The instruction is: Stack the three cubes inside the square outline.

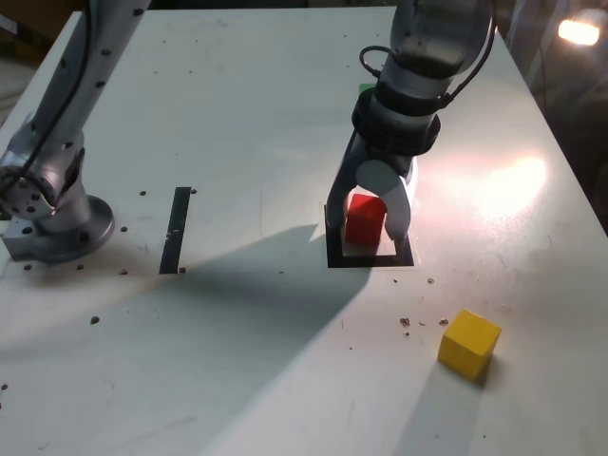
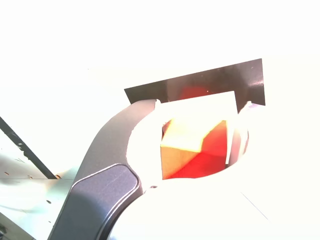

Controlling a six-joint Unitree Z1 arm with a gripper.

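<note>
Over on the exterior view's left sits the arm's base (image 1: 52,214) bolted to a white table (image 1: 237,95), with a straight black strip (image 1: 177,229) just beside it, not the target. Moving right, the gripper (image 1: 370,218) hangs over the square outline (image 1: 334,255), and the red cube (image 1: 364,218) sits between its jaws, within the frame. The jaws look close around the cube, but the wrist view is so blown out I honestly cannot tell if they're clamped or just loosely flanking it. A bit of green cube (image 1: 366,89) peeks out behind the wrist, farther back. Furthest right and nearer the camera is the yellow cube (image 1: 468,344), well apart from the outline.

My guess on handling: these look like small, light, rigid blocks with flat faces and crisp edges, smooth and maybe a touch slippery, not fragile. Best grip is on two opposite side faces, centred, so the block stays level when stacked. The tabletop is matte with scattered dark specks.
</note>
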